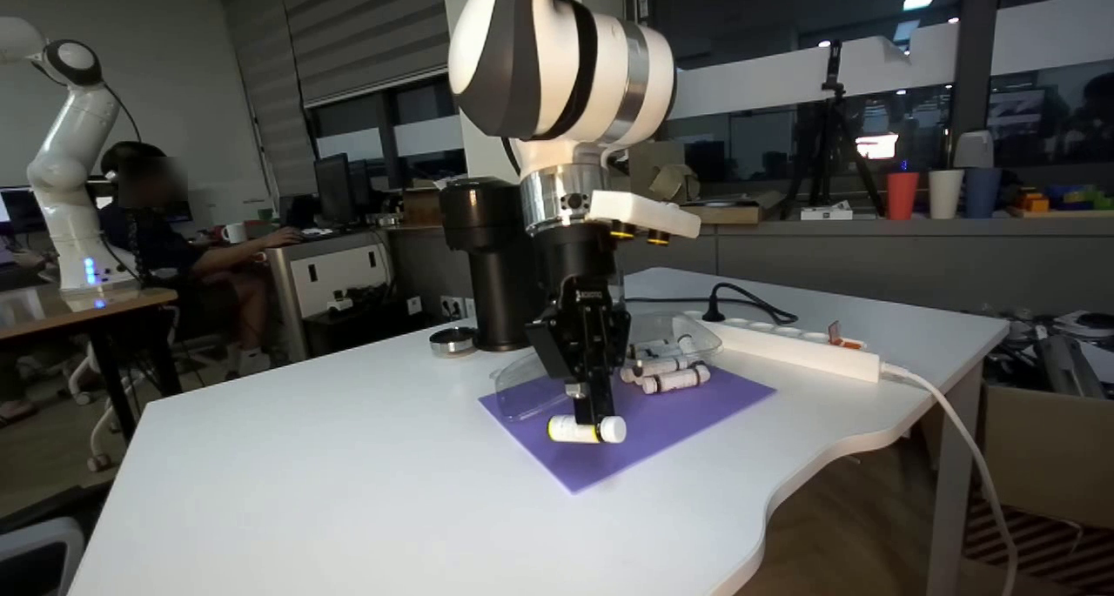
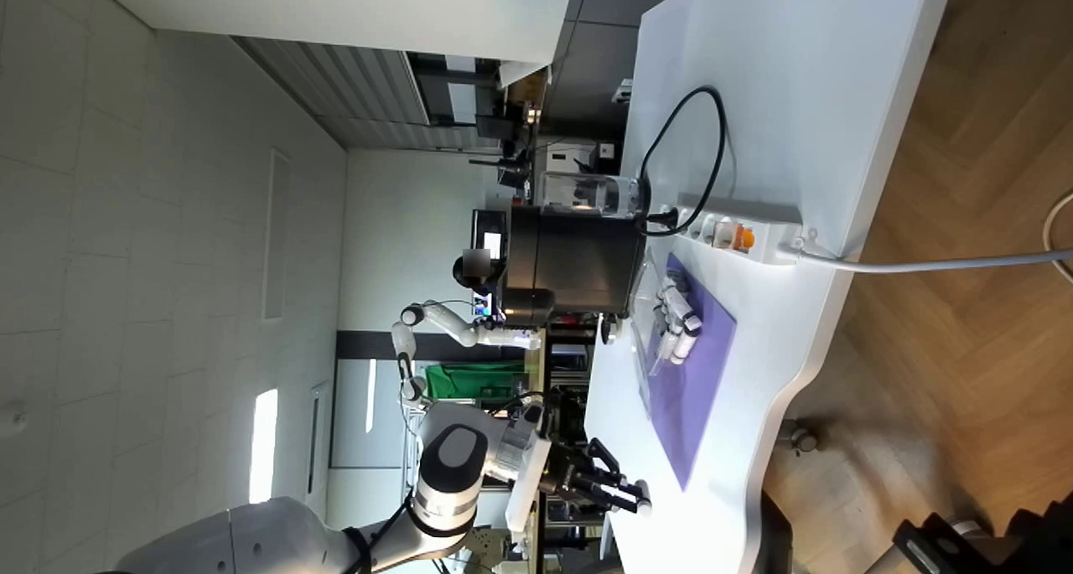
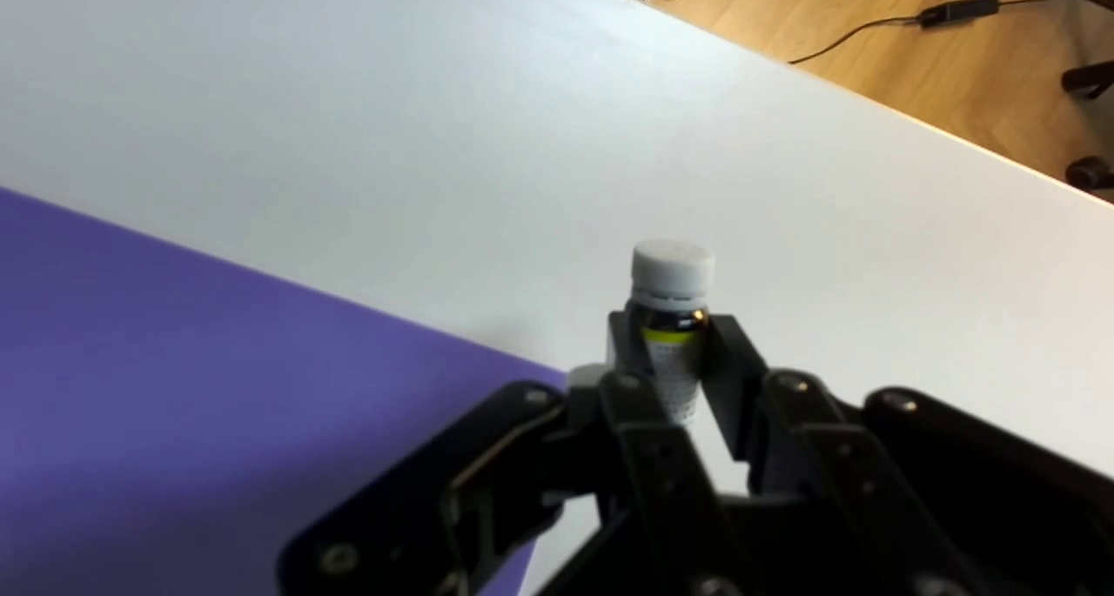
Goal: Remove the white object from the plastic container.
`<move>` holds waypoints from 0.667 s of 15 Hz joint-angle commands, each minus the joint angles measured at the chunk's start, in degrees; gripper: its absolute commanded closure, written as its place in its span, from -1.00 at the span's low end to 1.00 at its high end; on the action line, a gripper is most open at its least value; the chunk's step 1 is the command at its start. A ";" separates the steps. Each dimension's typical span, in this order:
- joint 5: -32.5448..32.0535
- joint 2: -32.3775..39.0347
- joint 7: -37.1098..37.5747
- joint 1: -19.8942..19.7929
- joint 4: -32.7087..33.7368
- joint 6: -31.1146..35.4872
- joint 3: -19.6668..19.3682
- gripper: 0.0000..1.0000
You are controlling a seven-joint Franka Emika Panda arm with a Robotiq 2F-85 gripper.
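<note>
Wrist view, white-capped bottle (image 3: 673,335), pinched between fingers (image 3: 733,383), capped end protruding

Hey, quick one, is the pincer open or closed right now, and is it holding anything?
Pincer: closed, holding a small white-capped bottle between its two fingers.

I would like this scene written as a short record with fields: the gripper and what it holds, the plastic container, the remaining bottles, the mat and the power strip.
Gripper: closed on a white-capped bottle
Held bottle pose: on its side, outside the container
Plastic container: clear, low, at least partly over the mat
Remaining bottles: several, lying down; in or beside the container, hard to tell through clear walls
Purple mat: flat on the white table
Power strip: white, on the table, black plug at one end
Task status: one bottle out, not yet released
</note>
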 commanded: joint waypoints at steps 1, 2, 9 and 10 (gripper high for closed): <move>0.03 0.06 0.01 0.10 0.17 -0.21 -0.09 0.55; 0.02 0.06 0.01 0.10 0.17 -0.22 -0.09 0.55; -2.25 4.06 1.56 2.28 1.64 5.22 -0.17 0.89; -2.25 4.84 1.78 2.57 1.80 6.67 -0.13 0.89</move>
